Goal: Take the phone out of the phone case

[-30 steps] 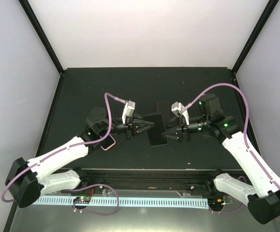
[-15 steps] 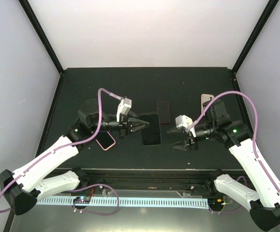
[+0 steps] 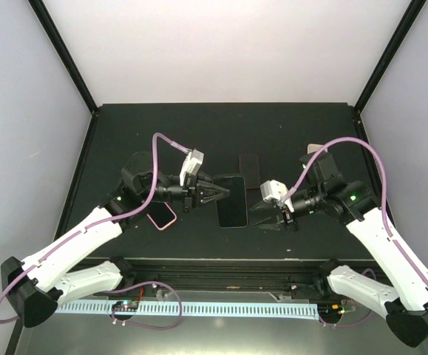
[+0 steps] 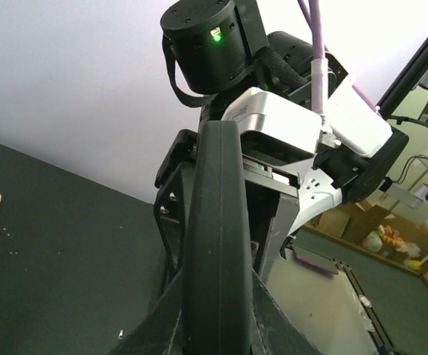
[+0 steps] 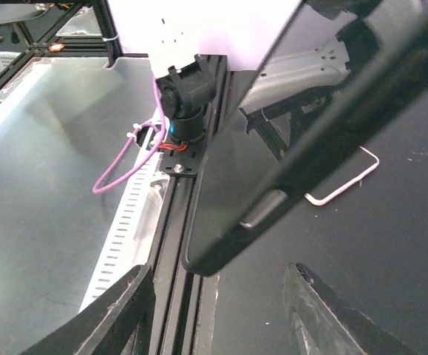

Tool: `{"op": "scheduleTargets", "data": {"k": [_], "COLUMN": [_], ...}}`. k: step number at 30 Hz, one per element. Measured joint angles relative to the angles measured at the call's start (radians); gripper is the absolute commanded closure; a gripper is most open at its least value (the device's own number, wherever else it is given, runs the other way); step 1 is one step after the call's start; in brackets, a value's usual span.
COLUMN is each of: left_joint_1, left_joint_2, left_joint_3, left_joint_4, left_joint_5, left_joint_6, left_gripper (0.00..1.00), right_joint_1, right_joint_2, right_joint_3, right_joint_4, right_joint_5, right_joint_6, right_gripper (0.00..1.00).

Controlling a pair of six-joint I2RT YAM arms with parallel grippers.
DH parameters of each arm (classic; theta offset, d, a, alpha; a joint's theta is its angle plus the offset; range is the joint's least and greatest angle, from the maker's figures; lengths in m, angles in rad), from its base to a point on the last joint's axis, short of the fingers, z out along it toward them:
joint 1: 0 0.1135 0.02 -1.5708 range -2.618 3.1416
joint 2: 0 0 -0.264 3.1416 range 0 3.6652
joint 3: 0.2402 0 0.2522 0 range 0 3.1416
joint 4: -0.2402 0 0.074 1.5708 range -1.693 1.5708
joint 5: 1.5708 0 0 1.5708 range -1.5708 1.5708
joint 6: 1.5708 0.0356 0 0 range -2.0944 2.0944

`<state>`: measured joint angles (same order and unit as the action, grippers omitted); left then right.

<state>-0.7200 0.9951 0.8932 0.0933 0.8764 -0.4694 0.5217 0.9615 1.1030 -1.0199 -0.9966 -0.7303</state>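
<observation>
The phone in its black phone case (image 3: pixel 231 201) hangs above the table's middle. My left gripper (image 3: pixel 223 194) is shut on its left long edge. In the left wrist view the case (image 4: pixel 214 237) stands edge-on between the fingers (image 4: pixel 273 318). My right gripper (image 3: pixel 262 216) sits just right of the phone's near right corner, open, holding nothing. In the right wrist view the phone's lower corner and side button (image 5: pixel 262 209) hang just above the gap of the right gripper (image 5: pixel 219 275), clear of both fingers (image 5: pixel 125 310).
A pink-cased phone (image 3: pixel 160 214) lies on the table under the left arm. A dark red phone (image 3: pixel 250 166) lies behind the held one. Another light device (image 3: pixel 316 151) shows beyond the right arm. The table's front rail (image 3: pixel 228 265) runs just below the grippers.
The right gripper left the phone's right edge, backed off to the right with jaws wider, then came back close with jaws narrower. The left arm shifted the phone slightly left.
</observation>
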Motion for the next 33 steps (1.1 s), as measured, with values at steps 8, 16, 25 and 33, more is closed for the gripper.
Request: {"op": "scheduleTargets", "data": {"k": [8, 16, 25, 33], "left_joint_1": [0.000, 0.001, 0.014, 0.015], "left_joint_2": [0.015, 0.037, 0.072, 0.085], "left_joint_3": [0.000, -0.001, -0.019, -0.024], "left_joint_4": [0.031, 0.063, 0.121, 0.145], "left_joint_5": [0.016, 0.037, 0.080, 0.113], "left_joint_6": [-0.030, -0.064, -0.105, -0.122], "left_gripper": [0.99, 0.98, 0.99, 0.98], "right_joint_1": [0.065, 0.077, 0.083, 0.095], "right_joint_2": [0.009, 0.026, 0.032, 0.036], "right_joint_3": [0.003, 0.002, -0.002, -0.002], "right_joint_4": [0.003, 0.004, -0.014, -0.028], "right_joint_5": [0.016, 0.053, 0.078, 0.106], "right_joint_6": [0.003, -0.018, -0.077, -0.163], "right_gripper": [0.63, 0.70, 0.78, 0.79]}}
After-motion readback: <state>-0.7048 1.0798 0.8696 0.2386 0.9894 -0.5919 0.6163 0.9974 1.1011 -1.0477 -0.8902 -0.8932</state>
